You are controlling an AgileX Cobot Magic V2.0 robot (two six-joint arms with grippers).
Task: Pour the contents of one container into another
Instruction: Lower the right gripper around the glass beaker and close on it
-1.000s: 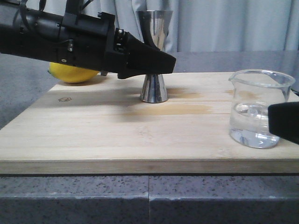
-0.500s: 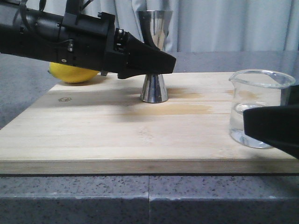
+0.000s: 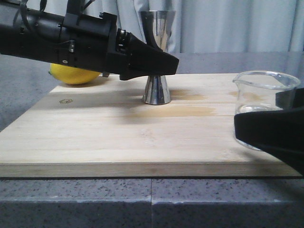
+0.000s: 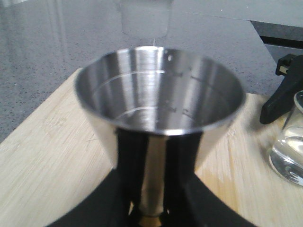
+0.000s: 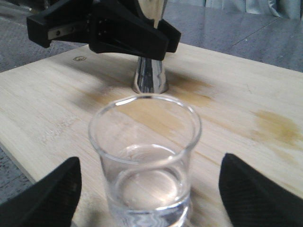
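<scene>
Since a second ago my right hand (image 5: 149,189) advanced, fingers spread around the beaker (image 5: 146,156) (not touching). Left hand (image 3: 159,64) clamps the jigger (image 4: 158,104) steady for pouring.

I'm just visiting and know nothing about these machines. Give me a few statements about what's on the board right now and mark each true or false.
1. The left pincer is closed around the steel jigger. True.
2. The glass beaker is empty. False: clear liquid sits in its bottom.
3. The right pincer is clamped on the beaker. False: its fingers stand apart on either side, not touching the glass.
4. A lemon lies behind the left arm, at the far left edge of the wooden board. True.
5. The jigger lies on its side. False: it stands upright on the board.
</scene>
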